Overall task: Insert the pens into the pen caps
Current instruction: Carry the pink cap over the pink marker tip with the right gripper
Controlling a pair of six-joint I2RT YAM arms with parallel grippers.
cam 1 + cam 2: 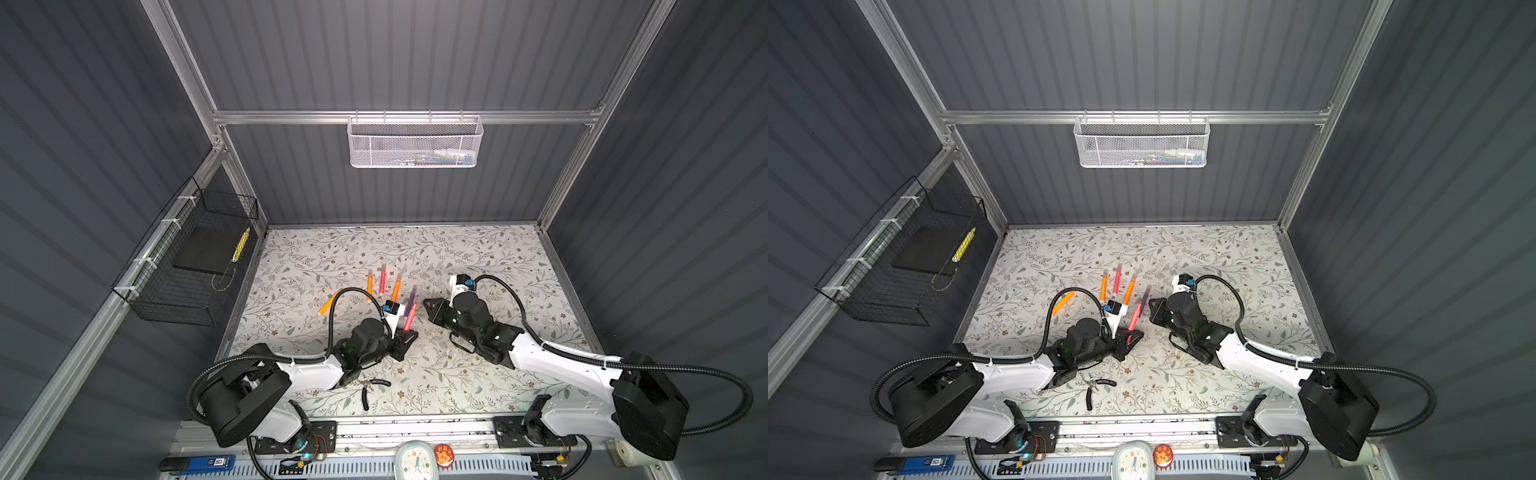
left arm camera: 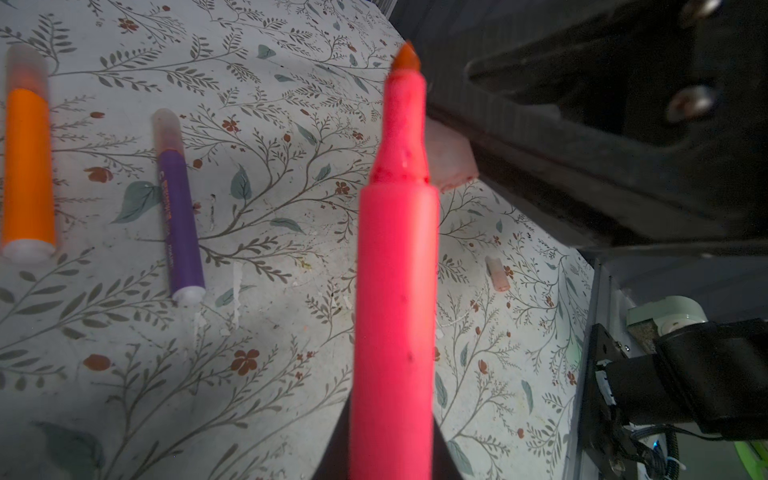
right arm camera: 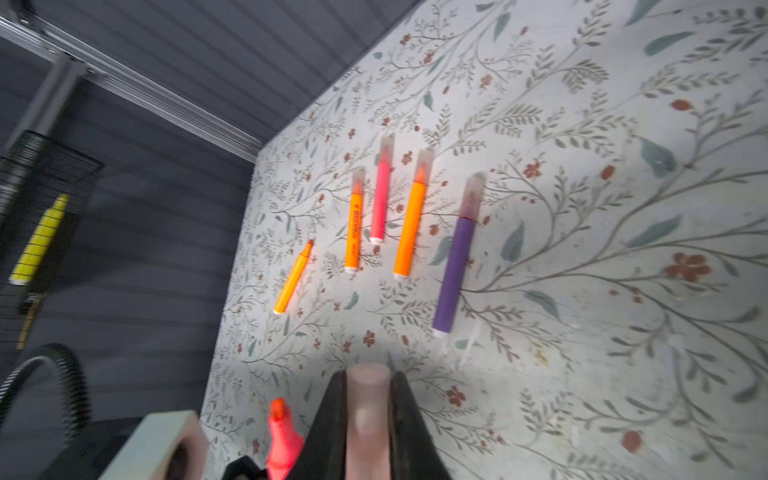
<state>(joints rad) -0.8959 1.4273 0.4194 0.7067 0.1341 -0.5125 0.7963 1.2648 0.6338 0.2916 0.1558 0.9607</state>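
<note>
My left gripper (image 2: 392, 449) is shut on an uncapped pink-red pen (image 2: 395, 291), whose orange-red tip points up at the right gripper. My right gripper (image 3: 368, 399) is shut on a translucent pale-pink pen cap (image 3: 368, 415), which sits just beside the pen's tip (image 3: 282, 432). In both top views the two grippers (image 1: 409, 334) (image 1: 428, 303) meet mid-table. Lying capped in a row are a purple pen (image 3: 455, 266), two orange pens (image 3: 411, 224) (image 3: 354, 224) and a pink pen (image 3: 381, 195). An uncapped orange pen (image 3: 293, 278) lies apart. A loose cap (image 2: 497, 273) rests on the mat.
Black-handled pliers (image 1: 372, 388) lie near the front edge under the left arm. A black wire basket (image 1: 187, 266) hangs on the left wall and a white mesh basket (image 1: 415, 141) on the back rail.
</note>
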